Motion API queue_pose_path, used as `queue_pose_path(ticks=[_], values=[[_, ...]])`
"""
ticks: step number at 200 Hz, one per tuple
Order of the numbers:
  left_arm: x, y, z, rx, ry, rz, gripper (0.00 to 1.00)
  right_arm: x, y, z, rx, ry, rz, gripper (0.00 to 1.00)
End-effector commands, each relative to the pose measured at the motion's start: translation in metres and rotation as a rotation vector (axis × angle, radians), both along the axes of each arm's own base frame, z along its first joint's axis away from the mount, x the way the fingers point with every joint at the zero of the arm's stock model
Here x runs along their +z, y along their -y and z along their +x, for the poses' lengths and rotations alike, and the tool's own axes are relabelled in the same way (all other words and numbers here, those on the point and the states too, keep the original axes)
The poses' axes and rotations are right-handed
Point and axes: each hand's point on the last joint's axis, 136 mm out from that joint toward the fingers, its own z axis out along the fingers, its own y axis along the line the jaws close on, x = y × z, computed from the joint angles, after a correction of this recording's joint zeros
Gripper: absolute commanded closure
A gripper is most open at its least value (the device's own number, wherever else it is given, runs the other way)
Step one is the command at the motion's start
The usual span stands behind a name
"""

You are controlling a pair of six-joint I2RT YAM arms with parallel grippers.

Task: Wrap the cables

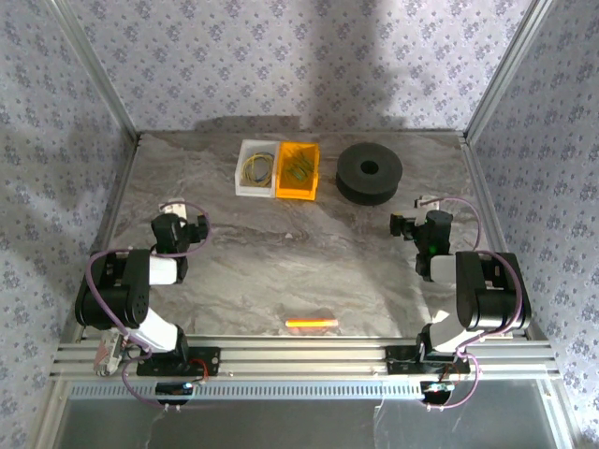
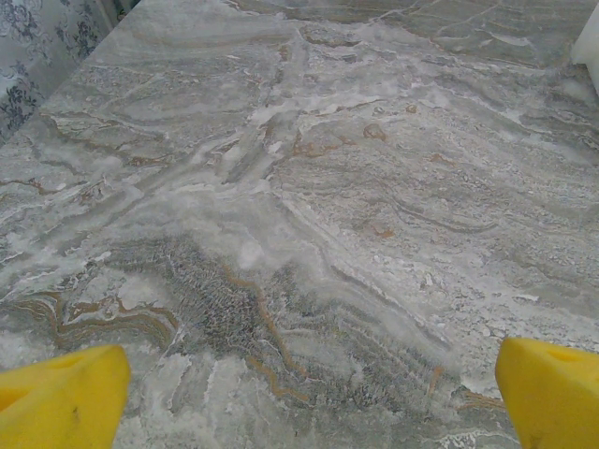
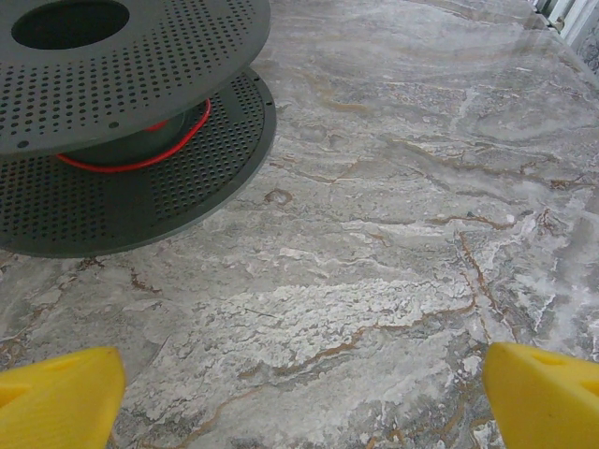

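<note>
Top external view, going L to R: left gripper [image 1: 176,223] sits mid-left of the frame, low over bare table [image 1: 281,253], nothing in it. Left wrist cam has its yellow fingertips [image 2: 61,398] at the two bottom corners w/ a big gap btw them, so it's spread wide.

Upper center: white bin [image 1: 253,190] holding yellow wire loops [image 1: 258,168]. Touching its right side is an orange bin [image 1: 298,193] w/ the cables [image 1: 299,169], thin green wire bunched up inside. Guess they're binned so the loose stuff doesn't sprawl.

Right of that, a bit apart, is the black spool [image 1: 370,173] lying flat, hub hole up, prob so wire can be wound round it. Right wrist cam shows a red wire [image 3: 140,154] on its core. Right gripper [image 1: 410,225] is mid-right, just below the spool, fingertips [image 3: 547,393] far apart too, holding nothing.

Bottom center there's a small orange stick-like thing [image 1: 311,323], can't tell what it is.

Nothing blocks either arm imo. Only snag is the bin walls + the green wire being tangled, so pulling it out clean could be fiddly. Wrapping not started.
</note>
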Motion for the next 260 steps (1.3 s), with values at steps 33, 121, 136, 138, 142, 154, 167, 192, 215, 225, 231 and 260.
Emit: queue_pose_path(ticks=[33, 121, 136, 138, 142, 154, 167, 192, 215, 225, 231, 260], values=[[0.040, -0.005, 0.012, 0.058, -0.049, 0.033, 0.00, 0.052, 0.008, 0.014, -0.013, -0.036, 0.073, 0.00], [0.046, 0.048, -0.020, -0.012, -0.614, -0.059, 0.00, 0.087, -0.032, 0.059, -0.009, -0.144, 0.678, 0.00], [0.045, 0.058, -0.027, -0.029, -0.645, -0.047, 0.00, 0.077, -0.031, 0.068, -0.044, -0.148, 0.739, 0.02], [0.046, 0.059, -0.027, -0.030, -0.646, -0.049, 0.00, 0.075, -0.030, 0.069, -0.051, -0.149, 0.748, 0.03], [0.045, 0.061, -0.029, -0.034, -0.650, -0.055, 0.00, 0.073, -0.030, 0.071, -0.059, -0.148, 0.764, 0.03], [0.046, 0.067, -0.032, -0.044, -0.651, -0.074, 0.00, 0.067, -0.032, 0.079, -0.070, -0.137, 0.822, 0.04], [0.047, 0.071, -0.035, -0.054, -0.654, -0.094, 0.00, 0.058, -0.034, 0.088, -0.084, -0.135, 0.849, 0.06], [0.050, 0.074, -0.039, -0.062, -0.657, -0.093, 0.00, 0.039, -0.042, 0.103, -0.095, -0.145, 0.910, 0.09], [0.055, 0.073, -0.042, -0.062, -0.649, -0.087, 0.00, 0.027, -0.048, 0.115, -0.104, -0.140, 0.939, 0.12], [0.057, 0.073, -0.043, -0.064, -0.646, -0.083, 0.00, 0.024, -0.051, 0.121, -0.104, -0.134, 0.945, 0.15], [0.059, 0.072, -0.044, -0.064, -0.644, -0.080, 0.00, 0.023, -0.054, 0.124, -0.100, -0.130, 0.947, 0.16], [0.063, 0.072, -0.043, -0.065, -0.634, -0.074, 0.00, 0.019, -0.062, 0.137, -0.098, -0.125, 0.953, 0.27]])
